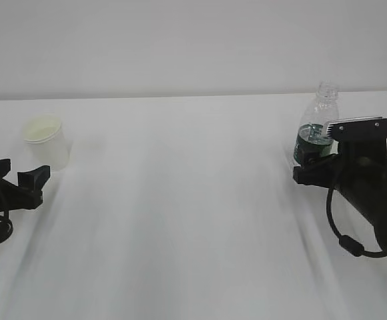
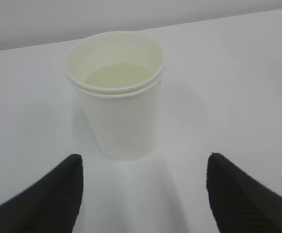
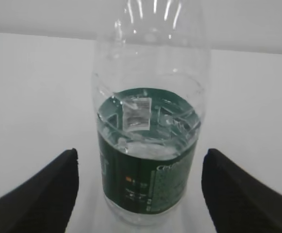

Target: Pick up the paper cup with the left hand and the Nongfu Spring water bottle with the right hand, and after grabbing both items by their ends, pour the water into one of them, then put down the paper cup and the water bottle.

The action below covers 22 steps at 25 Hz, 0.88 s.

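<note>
Paper cup (image 1: 46,141) stands upright on table (image 1: 180,200), far L, approx 9 o'clock from table centre. Water bottle (image 1: 317,130) upright at far R, approx 3 o'clock, well apart from cup. Left hand (image 1: 26,183) sits at cup's 8 o'clock, just short of it, fingers either side, not touching. Right hand (image 1: 313,170) at bottle's 5 o'clock, fingers flanking its base w/ gaps both sides. Water (image 3: 148,131) inside bottle, lower part only.
</note>
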Tool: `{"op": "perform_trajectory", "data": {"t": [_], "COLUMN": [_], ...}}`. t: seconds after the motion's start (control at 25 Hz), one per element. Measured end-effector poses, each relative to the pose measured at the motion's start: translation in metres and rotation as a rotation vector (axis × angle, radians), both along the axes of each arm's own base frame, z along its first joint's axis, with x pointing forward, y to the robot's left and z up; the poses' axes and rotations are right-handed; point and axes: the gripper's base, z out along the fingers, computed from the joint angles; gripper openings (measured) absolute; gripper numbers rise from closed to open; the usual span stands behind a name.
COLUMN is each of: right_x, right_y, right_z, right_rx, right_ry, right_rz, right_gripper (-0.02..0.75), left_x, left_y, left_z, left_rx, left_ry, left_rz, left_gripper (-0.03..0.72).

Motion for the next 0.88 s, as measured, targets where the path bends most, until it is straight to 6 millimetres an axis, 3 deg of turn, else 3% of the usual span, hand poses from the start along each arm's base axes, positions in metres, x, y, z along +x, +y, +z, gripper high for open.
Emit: {"op": "perform_trajectory", "data": {"t": [0.32,0.88], "right_x": [-0.003,-0.009], "right_y": [0.000,0.000], "right_z": [0.019,0.069], "right_rx": [-0.006,0.006], "right_ry": [0.003,-0.070], "right_rz": [0.013,0.027], "right_gripper": [0.592,0.593], "left_x": [-0.005,-0.025], "left_y": [0.000,0.003], "left_z": [0.022,0.107], "left_rx": [-0.012,-0.015], "left_ry": [-0.063,-0.249], "left_rz": [0.002,0.014], "left_gripper": [0.568,0.568]}}
